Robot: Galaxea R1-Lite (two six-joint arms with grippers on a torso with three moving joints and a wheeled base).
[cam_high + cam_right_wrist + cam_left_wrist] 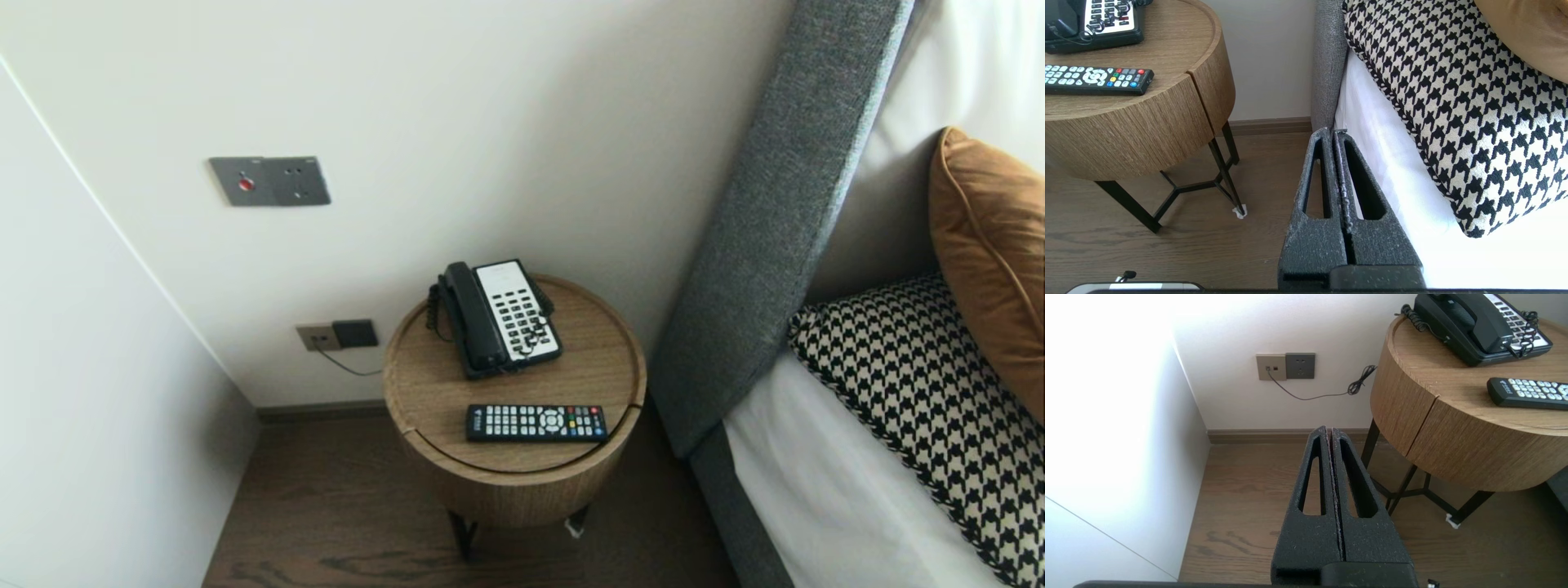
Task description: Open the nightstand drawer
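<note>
Your left gripper (1331, 430) and right gripper (1332, 131) are both pinched together, empty, hanging low either side of the round wooden bedside table (600, 359). The slim black button remote (536, 422) is probably nearest.

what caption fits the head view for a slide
A remote control and corded phone on a round wooden bedside table

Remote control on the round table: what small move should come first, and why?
Probably open the right gripper and raise it toward the remote control. Both it and the left gripper are shut, empty and short of the round table, pointing forward. The remote lies flat at the table's front edge, nearer than the telephone.
</note>
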